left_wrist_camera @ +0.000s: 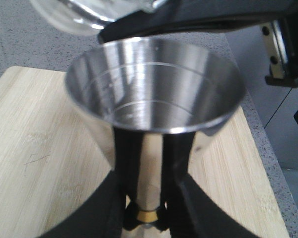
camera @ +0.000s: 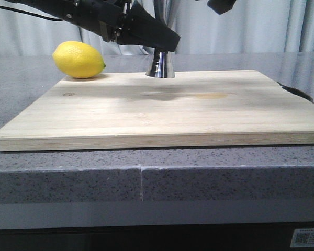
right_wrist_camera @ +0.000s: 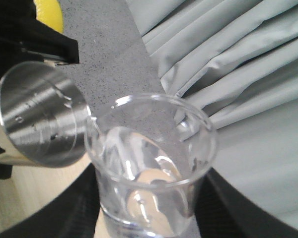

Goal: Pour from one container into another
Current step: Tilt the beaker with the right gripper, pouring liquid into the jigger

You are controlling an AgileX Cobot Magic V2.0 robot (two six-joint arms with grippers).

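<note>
Over jigger (right_wrist_camera: 39,124), beaker (right_wrist_camera: 151,163) tilted, spout toward it

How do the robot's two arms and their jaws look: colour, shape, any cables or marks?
Both arms are black. The left arm has a matte, angular casing tapering to a wedge, with small screws and a thin black cable behind it. Its gripper has flat black jaws. Of the right arm only a black corner shows. No markings are visible.
</note>
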